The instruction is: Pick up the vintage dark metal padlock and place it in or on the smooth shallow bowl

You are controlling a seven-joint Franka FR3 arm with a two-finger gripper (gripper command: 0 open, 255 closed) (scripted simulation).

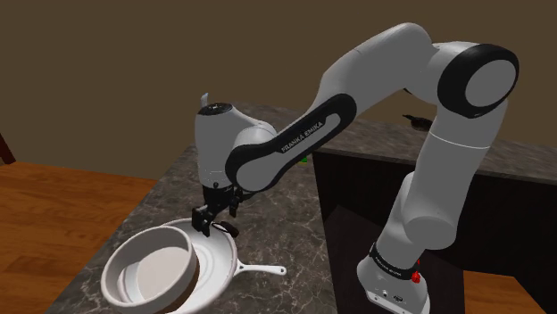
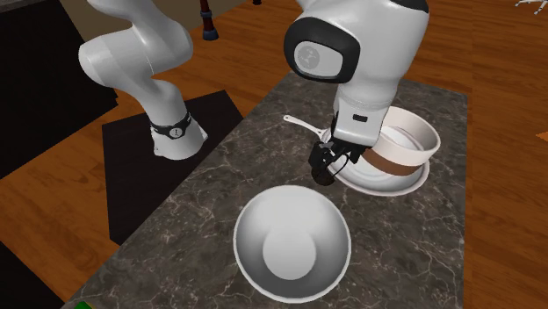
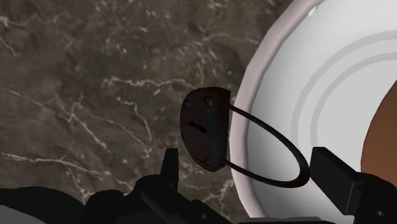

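Grasp stage: the gripper, fingers spread, straddled the padlock beside the pan; closing and lifting toward the bowl should follow.

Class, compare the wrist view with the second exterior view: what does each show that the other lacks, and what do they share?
Wrist view: the rusty dark padlock with a thin wire shackle, lying at the white pan's rim, between the fingers of the open black gripper. Second exterior view: the large smooth white shallow bowl and the wooden floor. Both: the dark marbled countertop, the pan and the gripper.
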